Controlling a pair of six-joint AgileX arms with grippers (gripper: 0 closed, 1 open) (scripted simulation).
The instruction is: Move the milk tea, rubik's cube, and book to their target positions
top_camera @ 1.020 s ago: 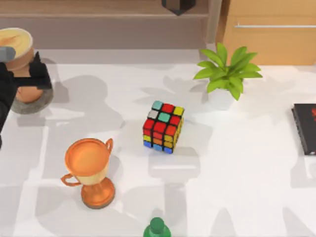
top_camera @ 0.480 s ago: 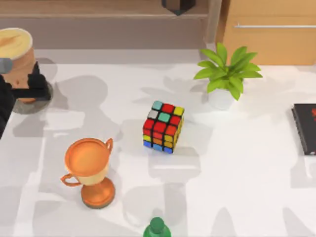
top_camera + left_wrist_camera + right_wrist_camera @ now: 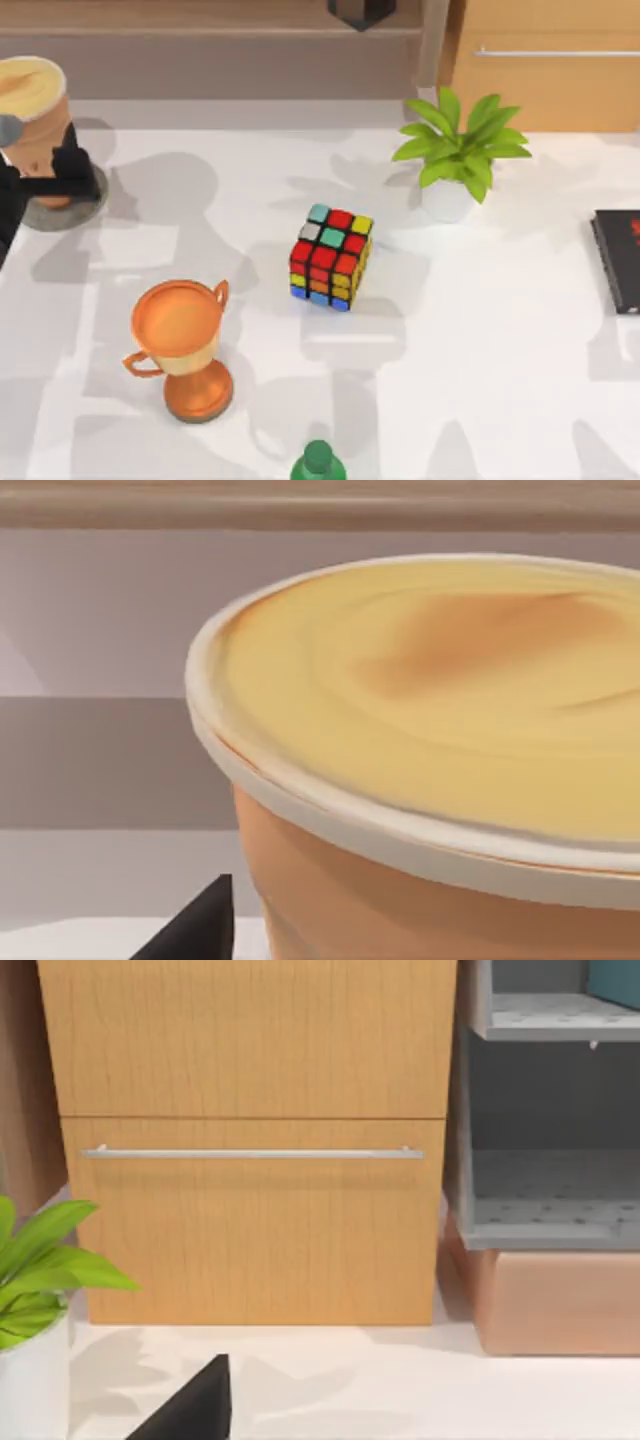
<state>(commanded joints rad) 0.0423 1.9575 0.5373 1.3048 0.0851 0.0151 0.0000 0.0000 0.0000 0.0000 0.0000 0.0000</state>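
Around the middle of the white table stood the rubik's cube, with black edges and red, yellow, teal, orange and blue stickers, well apart from everything else. Nearer the front on the left stood an orange two-handled trophy, and at the front edge the top of a green bottle poked in. Toward the back right a leafy green plant sat in a white pot, and a flat black book with a red mark lay at the right edge. Behind the table my right wrist camera faced a wooden drawer front with a long metal handle and a grey shelf unit beside it.

My left gripper was at the far left edge toward the back, fingers open around the lower body of the milk tea, one dark finger at the cup's right side. The cup stood upright over a round grey pad; I could not tell whether its base touched the pad. It was a tall tapered orange-tan cup with a pale rim and a creamy yellow top streaked with tan, looming close in my left wrist camera.

I could not tell how my right jaws stood.
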